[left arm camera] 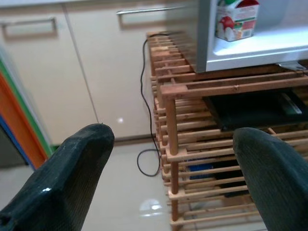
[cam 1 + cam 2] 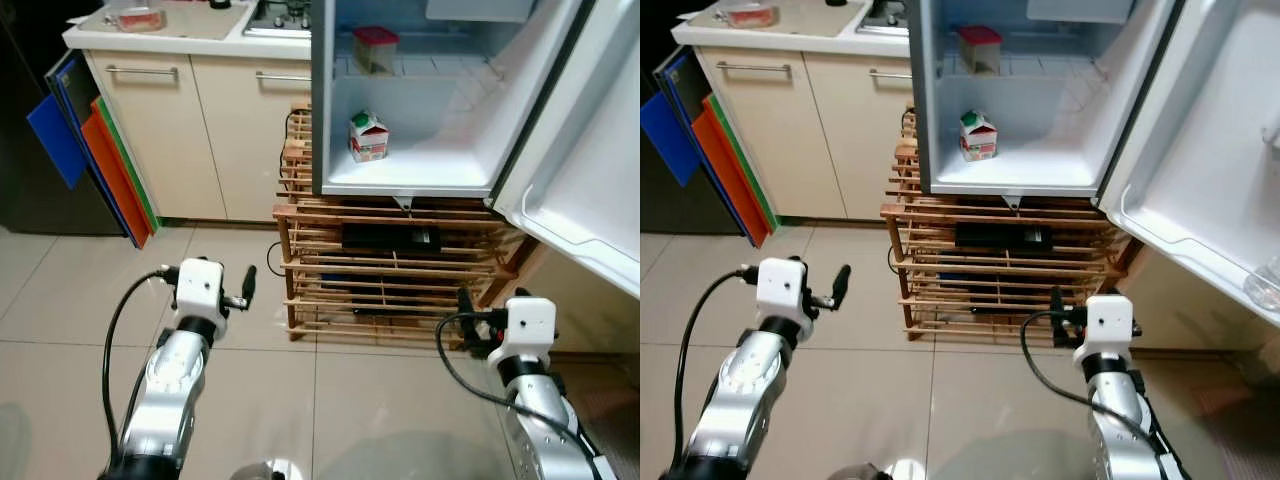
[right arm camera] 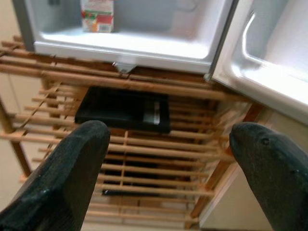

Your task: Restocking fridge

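Before the open fridge (image 2: 420,175) on its wooden rack (image 2: 390,265), both grippers' jaws released, carton (image 2: 368,137) inside.

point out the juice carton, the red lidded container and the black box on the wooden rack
juice carton (image 2: 368,138), left eye view, on its front face
red lidded container (image 2: 375,37), left eye view, on its red lid
black box (image 2: 390,238), left eye view, on its top surface
wooden rack (image 2: 283,240), left eye view, on its left front post

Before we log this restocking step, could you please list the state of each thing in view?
Fridge door: open.
Carton: upright on the fridge floor.
Red-lidded container: lid on, on the upper shelf.
Left gripper: jaws open, empty.
Right gripper: jaws open, empty.
Cabinet doors: closed.
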### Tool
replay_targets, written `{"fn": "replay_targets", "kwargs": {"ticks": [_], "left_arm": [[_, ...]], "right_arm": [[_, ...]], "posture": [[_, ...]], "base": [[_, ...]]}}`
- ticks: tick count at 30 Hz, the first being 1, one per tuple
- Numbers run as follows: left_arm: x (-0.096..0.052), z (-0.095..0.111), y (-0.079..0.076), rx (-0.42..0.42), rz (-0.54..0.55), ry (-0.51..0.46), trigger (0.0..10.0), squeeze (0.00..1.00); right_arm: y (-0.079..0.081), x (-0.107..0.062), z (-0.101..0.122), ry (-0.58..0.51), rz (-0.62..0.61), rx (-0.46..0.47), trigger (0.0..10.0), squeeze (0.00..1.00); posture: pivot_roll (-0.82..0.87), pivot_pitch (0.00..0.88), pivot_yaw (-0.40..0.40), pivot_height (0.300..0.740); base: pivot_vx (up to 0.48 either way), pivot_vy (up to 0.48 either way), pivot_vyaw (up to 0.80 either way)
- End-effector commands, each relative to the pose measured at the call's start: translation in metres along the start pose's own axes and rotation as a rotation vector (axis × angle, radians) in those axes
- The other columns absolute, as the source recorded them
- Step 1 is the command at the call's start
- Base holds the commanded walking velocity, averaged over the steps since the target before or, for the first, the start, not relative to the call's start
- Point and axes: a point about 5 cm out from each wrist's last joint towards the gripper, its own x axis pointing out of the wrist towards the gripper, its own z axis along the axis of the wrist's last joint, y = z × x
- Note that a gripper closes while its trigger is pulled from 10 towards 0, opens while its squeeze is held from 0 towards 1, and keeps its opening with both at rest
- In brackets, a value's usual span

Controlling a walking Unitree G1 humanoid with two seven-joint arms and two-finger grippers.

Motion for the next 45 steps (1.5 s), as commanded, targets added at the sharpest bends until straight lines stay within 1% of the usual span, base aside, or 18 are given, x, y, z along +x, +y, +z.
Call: {"fn": "replay_targets", "kwargs": {"ticks": [1,3,5,6,7,10,15,20,23,25,27,28,33,34,35,36,41,45], "left_arm": [[0.007,0.015,0.001,-0.029,0.035,-0.05,10.0,0.0],[0.013,0.021,0.001,-0.045,0.057,-0.075,10.0,0.0],[0.019,0.024,0.0,-0.023,0.073,-0.066,10.0,0.0],[0.021,0.025,-0.001,-0.043,0.077,-0.066,10.0,0.0],[0.021,0.025,-0.001,-0.043,0.077,-0.066,10.0,0.0],[0.026,0.024,0.0,-0.039,0.088,-0.034,10.0,0.0],[0.027,0.023,0.004,-0.043,0.09,-0.019,10.0,0.0],[0.026,0.019,0.007,-0.053,0.09,-0.002,10.0,0.0],[0.024,0.018,0.007,-0.065,0.092,-0.001,10.0,0.0],[0.023,0.021,0.004,-0.062,0.074,-0.009,10.0,0.0],[0.023,0.022,0.003,-0.051,0.065,-0.014,10.0,0.0],[0.024,0.023,0.006,-0.035,0.064,-0.013,10.0,0.0],[0.026,0.025,0.012,-0.019,0.074,-0.02,10.0,0.0],[0.027,0.027,0.014,0.035,0.079,-0.033,10.0,0.0],[0.028,0.027,0.014,0.061,0.089,-0.028,10.0,0.0],[0.029,0.026,0.013,0.066,0.086,-0.023,10.0,0.0],[0.03,0.028,0.01,0.062,0.076,-0.024,10.0,0.0],[0.032,0.026,0.004,0.018,0.073,-0.012,10.0,0.0]], "right_arm": [[0.004,0.003,0.009,-0.036,0.014,0.017,10.0,0.0],[0.007,0.004,0.01,-0.045,0.019,0.031,10.0,0.0],[0.01,0.006,0.012,-0.047,0.026,0.038,10.0,0.0],[0.013,0.007,0.012,-0.048,0.032,0.047,10.0,0.0],[0.013,0.007,0.012,-0.048,0.032,0.047,10.0,0.0],[0.023,0.011,0.013,-0.047,0.056,0.064,10.0,0.0],[0.029,0.014,0.015,-0.054,0.062,0.072,10.0,0.0],[0.024,0.012,0.018,-0.064,0.001,0.115,10.0,0.0],[0.021,0.011,0.016,-0.056,-0.012,0.109,10.0,0.0],[0.017,0.01,0.014,-0.043,-0.024,0.111,10.0,0.0],[0.016,0.011,0.013,-0.041,-0.026,0.114,10.0,0.0],[0.019,0.015,0.011,-0.036,-0.013,0.111,10.0,0.0],[0.024,0.019,0.012,-0.038,-0.001,0.112,10.0,0.0],[0.028,0.022,0.012,-0.038,0.009,0.113,10.0,0.0],[0.028,0.022,0.012,-0.037,0.012,0.114,10.0,0.0],[0.028,0.023,0.013,-0.036,0.014,0.113,10.0,0.0],[0.029,0.025,0.014,-0.04,0.022,0.112,10.0,0.0],[0.028,0.026,0.015,-0.041,0.031,0.105,10.0,0.0]], "posture": [[0.07,0.031,-0.024,0.732],[0.07,0.032,-0.022,0.732],[0.07,0.032,-0.028,0.732],[0.07,0.035,-0.028,0.732],[0.07,0.035,-0.028,0.732],[0.07,0.028,-0.024,0.732],[0.07,0.028,-0.015,0.732],[0.07,0.029,0.006,0.732],[0.07,0.026,0.007,0.732],[0.08,0.025,0.01,0.732],[0.08,0.024,0.012,0.732],[0.1,0.016,0.018,0.732],[0.11,0.013,0.015,0.732],[0.12,0.008,0.011,0.732],[0.12,0.005,0.006,0.732],[0.12,0.005,0.004,0.732],[0.12,0.005,-0.004,0.732],[0.12,0.009,-0.013,0.732]], "base": [[0.0,0.0,0.0],[0.405,0.0,0.0],[0.48,0.0,0.0],[0.48,0.0,0.0],[0.48,0.0,0.0],[0.475,0.0,0.0],[0.472,0.0,0.0],[0.472,0.0,0.0],[0.461,0.0,0.0],[0.458,0.0,0.0],[0.458,0.0,0.0],[0.458,0.0,0.0],[0.464,0.0,0.0],[0.458,0.0,0.0],[0.0,0.0,0.0],[0.0,0.0,0.0],[0.0,0.0,0.0],[0.0,0.36,0.0]]}}
